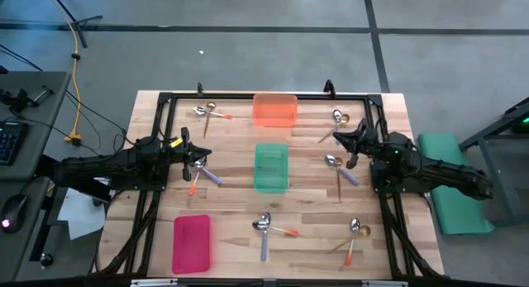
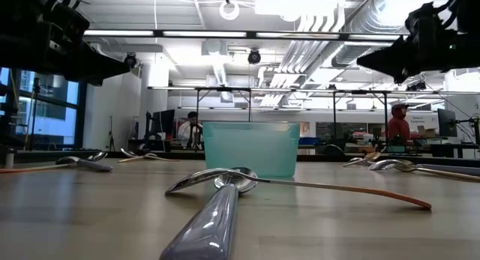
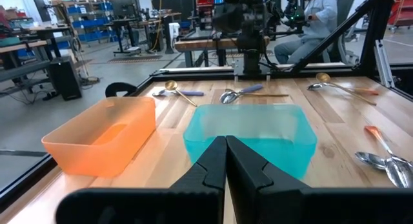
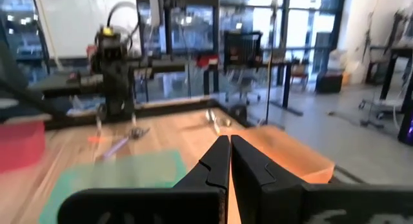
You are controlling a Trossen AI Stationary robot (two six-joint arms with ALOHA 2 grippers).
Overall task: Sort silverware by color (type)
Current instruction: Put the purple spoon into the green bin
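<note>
The silverware (image 1: 198,173) lies in crossed pairs on the wooden table: at the far left (image 1: 211,113), beside the left arm, at the far right (image 1: 337,121), beside the right arm (image 1: 339,171), near centre (image 1: 266,227) and near right (image 1: 354,236). Handles are orange, purple-blue or brass. My left gripper (image 1: 206,154) hovers shut above the table's left side, pointing level at the green tray (image 3: 251,130). My right gripper (image 1: 337,136) hovers shut on the right side, pointing toward the table's middle. Their shut fingertips show in the left wrist view (image 3: 226,141) and the right wrist view (image 4: 230,140).
An orange tray (image 1: 274,110) stands at the far centre, a green tray (image 1: 270,167) in the middle and a red tray (image 1: 192,242) at the near left. A black frame (image 1: 248,96) runs along the table's edges. People sit at desks beyond the table (image 2: 397,125).
</note>
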